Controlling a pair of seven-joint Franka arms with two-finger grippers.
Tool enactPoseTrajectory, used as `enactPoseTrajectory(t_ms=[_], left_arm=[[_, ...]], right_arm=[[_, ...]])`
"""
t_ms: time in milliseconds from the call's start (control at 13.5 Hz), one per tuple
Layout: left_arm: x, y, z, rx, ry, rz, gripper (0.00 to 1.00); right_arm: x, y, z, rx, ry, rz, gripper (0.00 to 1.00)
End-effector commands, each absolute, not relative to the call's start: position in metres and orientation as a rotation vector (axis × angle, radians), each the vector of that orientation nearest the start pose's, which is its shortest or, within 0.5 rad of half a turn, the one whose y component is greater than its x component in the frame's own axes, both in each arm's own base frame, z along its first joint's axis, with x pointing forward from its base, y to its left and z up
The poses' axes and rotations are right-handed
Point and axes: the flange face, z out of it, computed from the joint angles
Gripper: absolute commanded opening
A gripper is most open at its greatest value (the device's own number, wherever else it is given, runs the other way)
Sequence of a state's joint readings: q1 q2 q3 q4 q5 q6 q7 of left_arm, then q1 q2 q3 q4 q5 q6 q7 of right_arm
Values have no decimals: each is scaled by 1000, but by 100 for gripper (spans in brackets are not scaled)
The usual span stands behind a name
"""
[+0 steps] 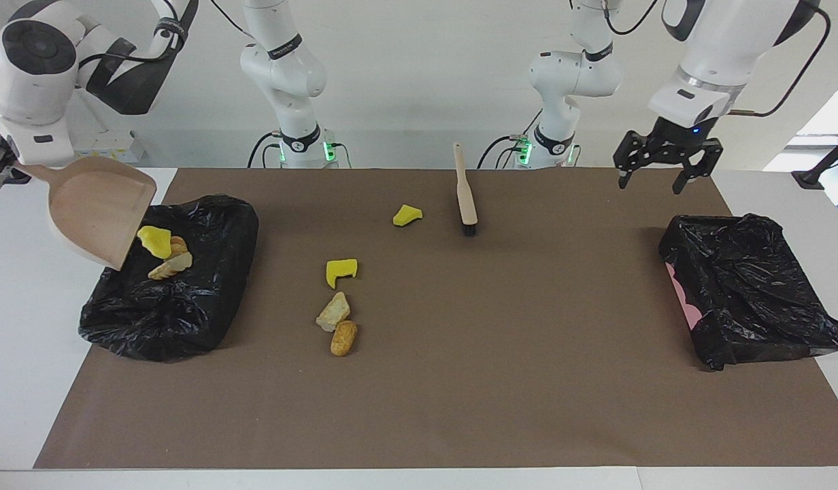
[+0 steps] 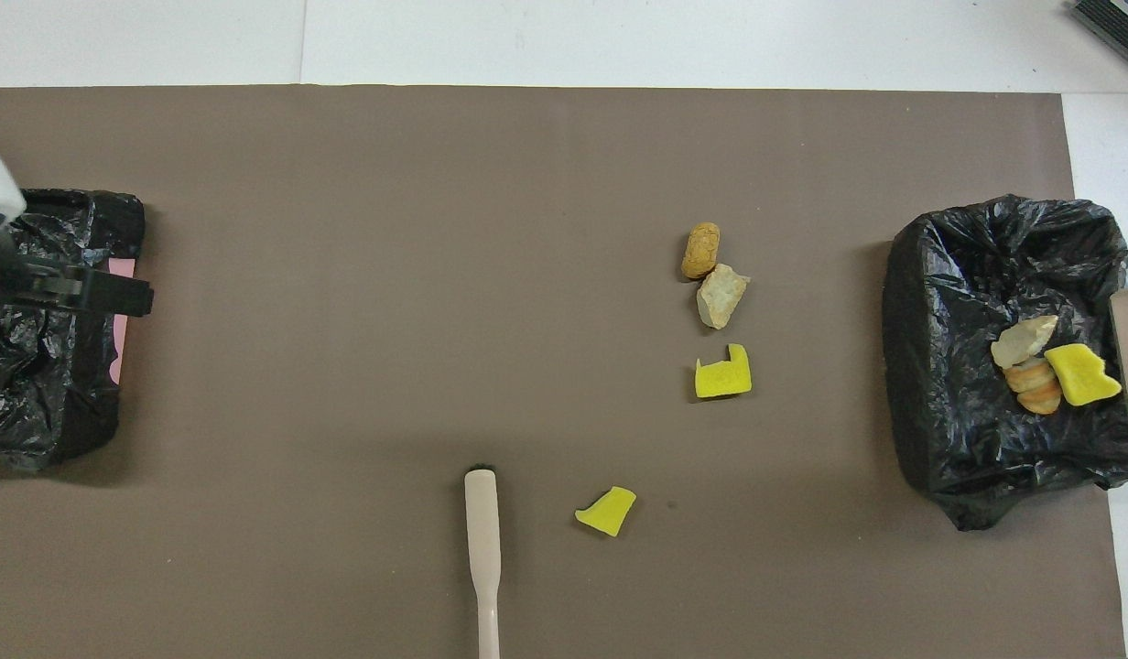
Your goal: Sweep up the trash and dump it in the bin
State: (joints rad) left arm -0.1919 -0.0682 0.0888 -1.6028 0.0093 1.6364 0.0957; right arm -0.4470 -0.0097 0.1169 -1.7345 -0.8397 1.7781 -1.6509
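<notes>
Trash [image 1: 162, 250]: 3 pcs lying in bin [image 1: 188, 313] at right arm's end; 4 pcs loose on mat [image 1: 460, 381] — yellow chunk [image 1: 407, 215] beside brush [image 1: 466, 199], yellow piece [image 1: 340, 271], tan lump [image 1: 333, 312], brown lump [image 1: 343, 337] touching it.
Dustpan [image 1: 96, 207]: tipped mouth-down over bin rim, emptied, prob. to shed load.
Right gripper: hidden at the picture's edge, clamped on pan handle.
Left gripper [image 1: 658, 175]: fingers spread, empty, up over mat edge near second bin [image 1: 752, 286], clear of brush.
</notes>
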Motion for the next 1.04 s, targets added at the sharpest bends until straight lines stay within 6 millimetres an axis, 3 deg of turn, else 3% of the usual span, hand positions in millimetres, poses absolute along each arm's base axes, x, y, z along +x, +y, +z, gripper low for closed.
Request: enactPoseTrajectory(t_ms=[0, 222, 370, 518, 740, 962], left_arm=[[542, -25, 671, -3126, 294, -140, 100], [553, 10, 675, -3230, 200, -43, 100], [546, 16, 683, -3227, 185, -57, 100], [542, 18, 682, -3216, 204, -54, 100], [525, 16, 673, -3168, 294, -35, 100], [517, 9, 664, -3164, 313, -71, 100]], right_arm=[[518, -219, 615, -2560, -2343, 1173, 0], [524, -187, 608, -2576, -2316, 972, 0], [528, -171, 601, -2577, -2293, 800, 0], [529, -158, 594, -2581, -2233, 608, 0], [537, -123, 581, -2590, -2144, 458, 0], [545, -71, 562, -2637, -2016, 350, 0]])
